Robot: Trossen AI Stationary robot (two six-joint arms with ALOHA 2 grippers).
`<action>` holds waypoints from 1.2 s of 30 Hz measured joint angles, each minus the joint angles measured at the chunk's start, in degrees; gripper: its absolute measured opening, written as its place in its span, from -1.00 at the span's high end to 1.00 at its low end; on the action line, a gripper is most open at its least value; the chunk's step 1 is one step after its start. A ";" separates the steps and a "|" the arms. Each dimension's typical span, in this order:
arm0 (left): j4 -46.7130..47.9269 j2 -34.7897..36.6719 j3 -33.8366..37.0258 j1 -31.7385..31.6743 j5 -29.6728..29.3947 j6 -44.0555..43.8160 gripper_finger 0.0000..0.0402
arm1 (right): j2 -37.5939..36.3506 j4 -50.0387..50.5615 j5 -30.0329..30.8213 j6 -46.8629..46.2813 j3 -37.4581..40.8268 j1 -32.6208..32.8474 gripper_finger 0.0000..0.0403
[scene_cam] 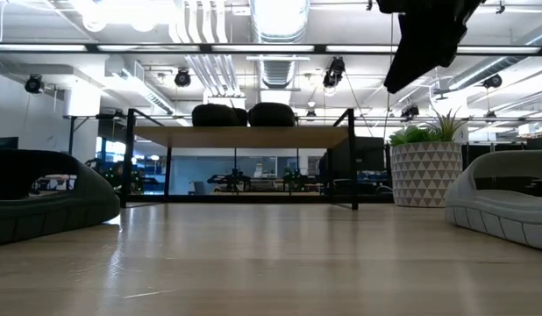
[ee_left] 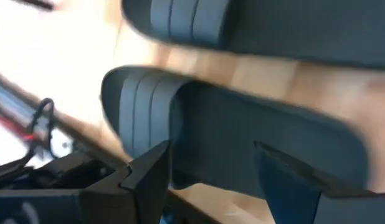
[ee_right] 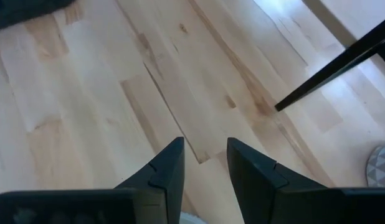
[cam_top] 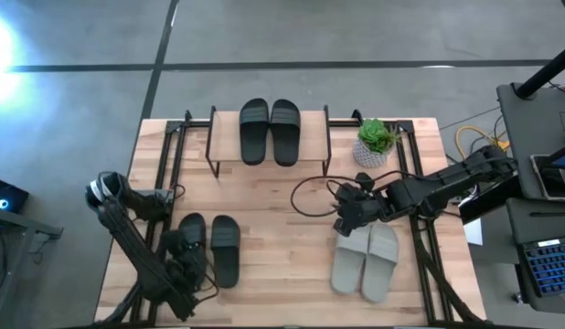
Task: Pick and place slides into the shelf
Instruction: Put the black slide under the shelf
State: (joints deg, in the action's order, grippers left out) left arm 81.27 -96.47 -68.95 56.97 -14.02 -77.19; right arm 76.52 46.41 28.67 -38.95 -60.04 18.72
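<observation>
The shelf (cam_top: 310,137) stands at the table's far middle with one black pair of slides (cam_top: 270,131) on its wooden top (scene_cam: 240,136). A second black pair (cam_top: 225,249) lies near left; my left gripper (cam_top: 184,249) hangs open over its left slide (ee_left: 255,143), its fingers spaced along the slide's length. The grey-green pair (cam_top: 365,260) lies near right. My right gripper (cam_top: 346,219) hovers above that pair's far end, its fingers (ee_right: 205,165) a narrow gap apart with nothing between them, pointing down at bare wood. My left gripper comes from above the black slide (ee_left: 199,149); I cannot tell whether its fingers touch the slide. The slide lies flat on the table.
A potted plant (cam_top: 374,142) in a patterned white pot (scene_cam: 426,174) stands right of the shelf. A black cable loops over the table (cam_top: 305,196) between the shelf and my right gripper. A thin black frame leg (ee_right: 332,65) crosses the right wrist view. Bare wood lies in the table's middle.
</observation>
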 joint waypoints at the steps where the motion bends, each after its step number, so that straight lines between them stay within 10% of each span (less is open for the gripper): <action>1: 1.56 -1.89 -0.07 0.00 0.08 -0.45 -0.06 | 0.14 0.04 -0.01 -0.08 0.19 0.00 0.45; 36: 2.37 -6.49 12.58 -1.29 2.36 -14.09 -0.07 | 0.19 -1.79 -0.03 -1.30 3.84 0.00 0.45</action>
State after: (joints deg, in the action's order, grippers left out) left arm 83.64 -102.96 -56.37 55.68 -11.66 -91.29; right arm 76.71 44.62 28.64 -40.25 -56.21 18.72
